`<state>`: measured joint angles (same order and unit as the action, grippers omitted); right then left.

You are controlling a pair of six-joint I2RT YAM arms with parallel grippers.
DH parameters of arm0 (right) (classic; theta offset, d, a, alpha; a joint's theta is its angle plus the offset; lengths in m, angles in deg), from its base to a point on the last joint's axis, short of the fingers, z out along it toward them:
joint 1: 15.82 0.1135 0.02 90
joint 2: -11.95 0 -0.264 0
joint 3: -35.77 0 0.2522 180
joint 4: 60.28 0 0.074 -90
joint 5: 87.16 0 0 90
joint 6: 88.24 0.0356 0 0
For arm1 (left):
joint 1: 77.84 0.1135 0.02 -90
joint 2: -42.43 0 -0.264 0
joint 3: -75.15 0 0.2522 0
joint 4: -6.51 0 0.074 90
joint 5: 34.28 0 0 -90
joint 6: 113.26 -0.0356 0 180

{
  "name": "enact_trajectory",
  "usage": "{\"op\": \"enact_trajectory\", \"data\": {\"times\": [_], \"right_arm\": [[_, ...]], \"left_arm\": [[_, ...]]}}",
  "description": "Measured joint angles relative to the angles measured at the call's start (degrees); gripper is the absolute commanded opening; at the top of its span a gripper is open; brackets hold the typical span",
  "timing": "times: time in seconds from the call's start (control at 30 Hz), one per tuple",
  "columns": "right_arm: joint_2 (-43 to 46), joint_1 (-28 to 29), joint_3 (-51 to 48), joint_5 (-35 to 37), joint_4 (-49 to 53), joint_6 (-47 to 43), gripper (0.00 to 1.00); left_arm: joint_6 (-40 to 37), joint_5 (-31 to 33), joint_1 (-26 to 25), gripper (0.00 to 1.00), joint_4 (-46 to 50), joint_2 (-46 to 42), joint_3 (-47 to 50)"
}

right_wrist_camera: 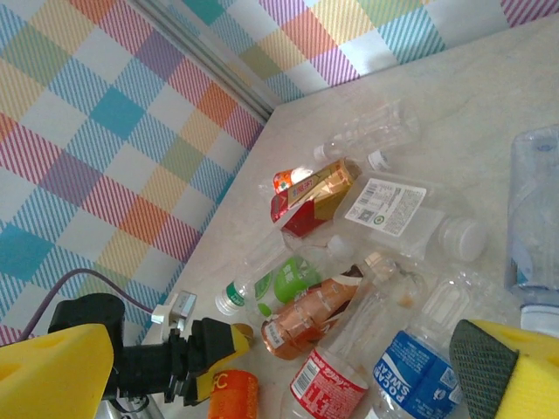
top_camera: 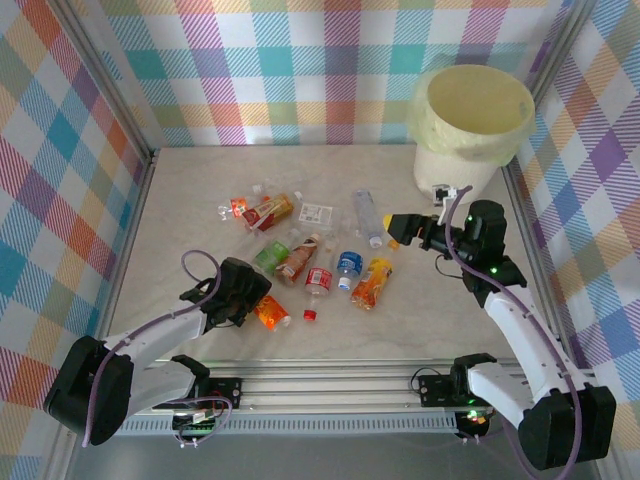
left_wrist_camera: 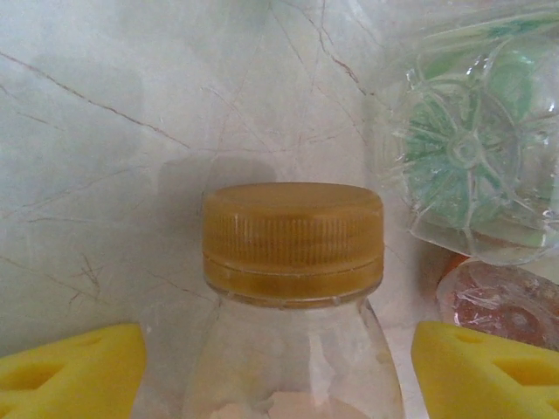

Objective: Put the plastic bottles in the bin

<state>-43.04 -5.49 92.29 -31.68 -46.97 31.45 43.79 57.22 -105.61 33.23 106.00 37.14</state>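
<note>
Several plastic bottles [top_camera: 318, 280] lie in a loose pile mid-table, among them a blue-labelled one [right_wrist_camera: 415, 371], a red-labelled one [right_wrist_camera: 327, 384], a copper one [right_wrist_camera: 323, 305] and a green one [right_wrist_camera: 279, 284]. My left gripper [top_camera: 245, 290] is low at the pile's near-left, open, its yellow fingers [left_wrist_camera: 74, 371] standing either side of an orange-labelled bottle [top_camera: 270, 312] with an amber cap [left_wrist_camera: 293, 236]. A thin gap shows on each side of that bottle. My right gripper [top_camera: 400, 228] hovers open and empty beside a clear bottle [top_camera: 368, 215]. The cream bin [top_camera: 472, 105] stands at the far right corner.
Plaid walls close in the table on three sides, and a metal rail [top_camera: 330, 385] runs along the near edge. A red cap [top_camera: 309, 314] sits on the red-labelled bottle. A small black-and-white camera [top_camera: 445, 192] sits on my right wrist. The green bottle's base [left_wrist_camera: 476, 153] lies close to my left fingers.
</note>
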Motion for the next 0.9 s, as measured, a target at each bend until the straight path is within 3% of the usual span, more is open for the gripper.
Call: {"op": "enact_trajectory", "data": {"times": [0.6,0.77,0.9], "right_arm": [[-4.2,1.5,0.0,2.0,-1.3,1.2,1.0],[-4.2,2.0,0.0,2.1,-1.3,1.2,1.0],[-4.2,3.1,0.0,1.9,-1.4,1.1,1.0]], "left_arm": [[-4.1,0.2,0.0,0.52,-1.3,0.5,1.1],[-9.3,-0.6,-0.2,0.49,-3.2,-5.1,1.0],[-15.6,-0.7,-1.1,0.48,-2.1,-12.5,-4.9]]}}
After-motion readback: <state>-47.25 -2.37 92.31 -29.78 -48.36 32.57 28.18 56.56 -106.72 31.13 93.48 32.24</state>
